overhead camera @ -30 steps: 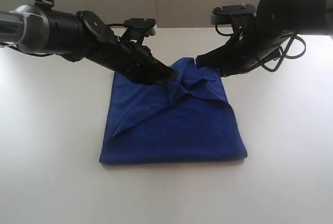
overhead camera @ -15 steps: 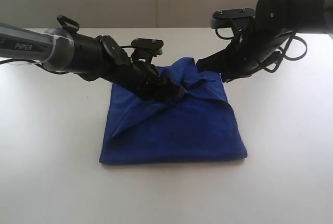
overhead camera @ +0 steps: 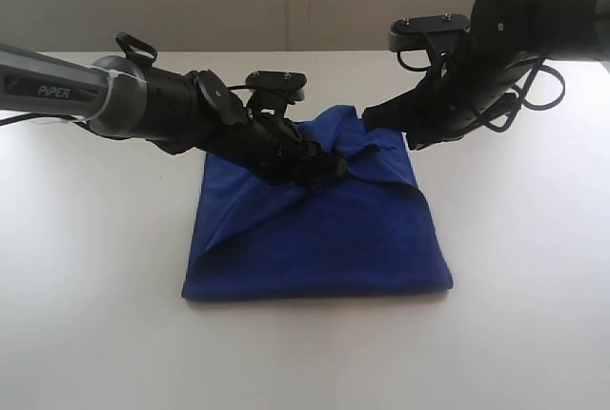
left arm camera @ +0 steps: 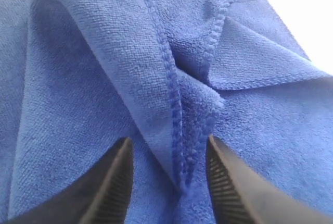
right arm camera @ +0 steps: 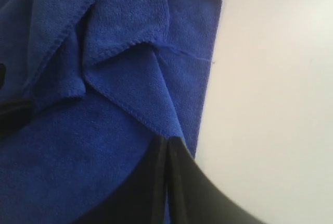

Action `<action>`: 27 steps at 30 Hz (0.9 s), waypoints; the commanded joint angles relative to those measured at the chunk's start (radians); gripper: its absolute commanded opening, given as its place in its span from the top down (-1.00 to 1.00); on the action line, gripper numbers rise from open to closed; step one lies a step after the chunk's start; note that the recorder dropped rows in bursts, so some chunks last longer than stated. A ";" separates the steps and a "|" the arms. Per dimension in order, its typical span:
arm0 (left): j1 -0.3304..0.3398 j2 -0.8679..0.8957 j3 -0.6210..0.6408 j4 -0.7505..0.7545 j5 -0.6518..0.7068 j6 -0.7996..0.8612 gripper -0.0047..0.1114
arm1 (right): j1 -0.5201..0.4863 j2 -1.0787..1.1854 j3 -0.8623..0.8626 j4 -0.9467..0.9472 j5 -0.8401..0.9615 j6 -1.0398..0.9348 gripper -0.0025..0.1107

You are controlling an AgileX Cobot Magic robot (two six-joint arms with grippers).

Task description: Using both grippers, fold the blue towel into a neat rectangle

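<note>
**Layout.** The blue towel (overhead camera: 315, 238) is spread at the middle of the table (overhead camera: 95, 334), with its far portion gathered into raised folds. The left gripper (overhead camera: 322, 168) is brought in from the left and set on those folds near the towel's far middle. A ridge of cloth is straddled by its parted fingers (left arm camera: 117, 182). The right gripper (overhead camera: 374, 116) is placed behind and to the right, at the towel's far edge. Its closed fingers (right arm camera: 151, 182) are empty and held above the towel.
</note>
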 commanded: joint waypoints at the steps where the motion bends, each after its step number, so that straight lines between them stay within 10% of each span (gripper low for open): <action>1: -0.004 0.010 -0.014 -0.065 0.007 -0.008 0.05 | -0.009 -0.002 -0.005 0.000 -0.007 -0.012 0.95; 11: -0.004 0.046 -0.048 -0.069 0.030 -0.007 0.09 | -0.008 -0.002 -0.005 -0.018 -0.009 -0.012 0.95; 18: -0.004 0.046 -0.050 -0.069 0.022 -0.007 0.92 | -0.008 -0.002 -0.005 -0.018 -0.009 -0.012 0.95; 27: 0.045 -0.062 -0.052 -0.061 0.053 0.076 0.92 | -0.071 -0.002 -0.005 -0.023 -0.076 0.023 0.95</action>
